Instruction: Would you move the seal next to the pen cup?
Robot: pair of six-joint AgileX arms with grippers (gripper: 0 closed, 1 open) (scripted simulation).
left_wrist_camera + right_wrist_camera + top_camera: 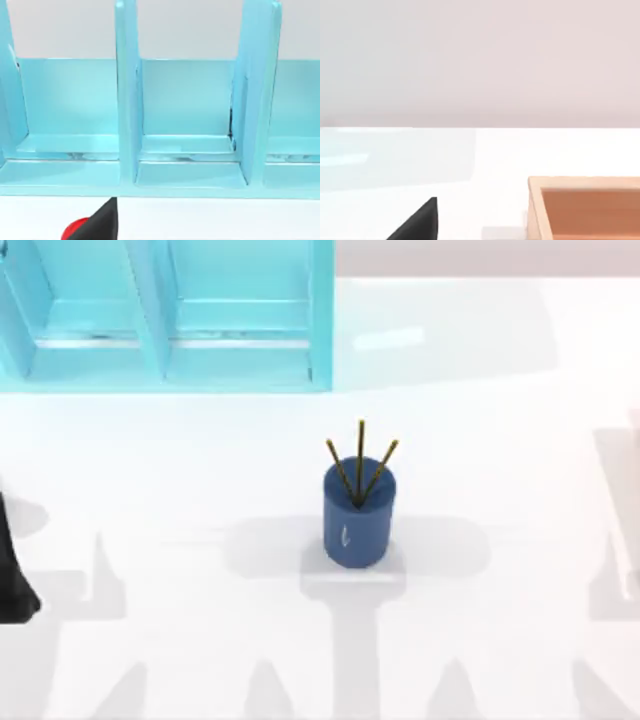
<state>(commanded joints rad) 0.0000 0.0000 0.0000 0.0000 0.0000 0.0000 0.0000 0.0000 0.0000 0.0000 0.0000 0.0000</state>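
Note:
The pen cup [358, 520] is a dark blue cylinder with a pale mark on its side and three thin pencils [360, 462] fanning out of it. It stands upright near the middle of the table. At the table's left edge is my left arm [12, 570], far from the cup. In the left wrist view the red knob of the seal [73, 231] peeks out right beside a black part of my left gripper [100, 224]; its base is hidden. Whether the gripper holds it cannot be told. A black part of my right gripper [419, 223] hangs over bare table.
A light blue shelf unit [165, 315] with upright dividers stands at the back left, directly ahead of the left wrist camera [185, 125]. A wooden box [587, 207] sits on the table near the right gripper. White tabletop surrounds the cup on all sides.

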